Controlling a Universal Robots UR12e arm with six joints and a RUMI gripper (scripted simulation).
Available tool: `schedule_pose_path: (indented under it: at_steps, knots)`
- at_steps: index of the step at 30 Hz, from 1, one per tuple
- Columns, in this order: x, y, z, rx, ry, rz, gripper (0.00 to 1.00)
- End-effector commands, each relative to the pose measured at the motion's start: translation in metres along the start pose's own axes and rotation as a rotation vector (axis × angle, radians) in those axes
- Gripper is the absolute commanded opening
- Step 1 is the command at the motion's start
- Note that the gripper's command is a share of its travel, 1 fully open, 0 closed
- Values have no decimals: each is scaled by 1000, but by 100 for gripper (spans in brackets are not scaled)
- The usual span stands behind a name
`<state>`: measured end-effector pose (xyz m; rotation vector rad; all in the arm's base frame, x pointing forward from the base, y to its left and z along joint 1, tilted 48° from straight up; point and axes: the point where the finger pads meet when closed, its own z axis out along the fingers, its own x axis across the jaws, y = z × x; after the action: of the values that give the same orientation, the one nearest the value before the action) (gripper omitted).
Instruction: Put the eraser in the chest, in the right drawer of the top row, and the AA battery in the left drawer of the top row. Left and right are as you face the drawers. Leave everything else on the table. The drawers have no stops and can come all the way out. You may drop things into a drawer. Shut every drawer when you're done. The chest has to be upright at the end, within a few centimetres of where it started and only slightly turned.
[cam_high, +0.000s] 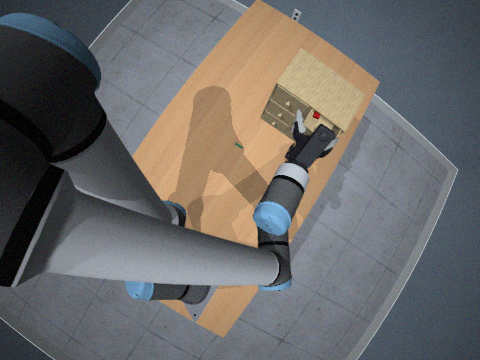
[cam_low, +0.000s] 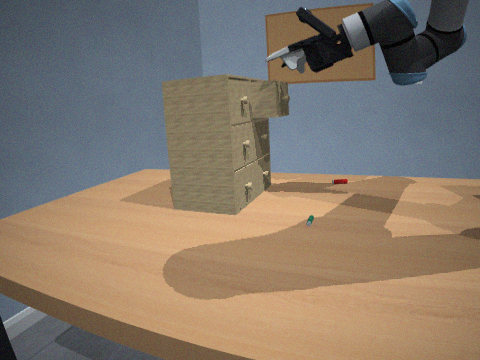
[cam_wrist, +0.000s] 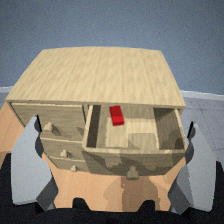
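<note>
The wooden chest (cam_high: 314, 92) stands upright at the far end of the table, and it also shows in the exterior view (cam_low: 215, 145). Its top-row right drawer (cam_wrist: 133, 134) is pulled out. A red eraser (cam_wrist: 117, 115) lies inside it near the back, also seen from above (cam_high: 316, 115). The top-row left drawer (cam_wrist: 50, 114) is shut. A small green AA battery (cam_low: 310, 220) (cam_high: 238, 145) lies on the table in front of the chest. My gripper (cam_wrist: 115, 120) (cam_low: 285, 59) is open and empty. It hovers above and in front of the open drawer.
A small red object (cam_low: 340, 181) lies on the table to the right of the chest. The two lower rows of drawers (cam_low: 252, 165) are shut. My arm (cam_high: 280, 200) reaches across the table's right side.
</note>
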<state>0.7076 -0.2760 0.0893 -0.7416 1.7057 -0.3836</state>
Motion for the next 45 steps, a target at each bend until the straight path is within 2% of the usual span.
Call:
schedule_pose_path:
  at_steps: [1, 7, 9, 24, 26, 38, 45]
  knots:
    - [0, 3, -13, 1, 0, -1, 100]
    - [0, 9, -35, 1, 0, -1, 100]
    - [0, 9, -35, 1, 0, -1, 100]
    - [0, 27, -94, 0, 0, -1, 100]
    - [0, 27, -94, 0, 0, -1, 100]
    - [0, 35, -123, 0, 0, -1, 100]
    - [0, 38, -130, 1, 0, -1, 100]
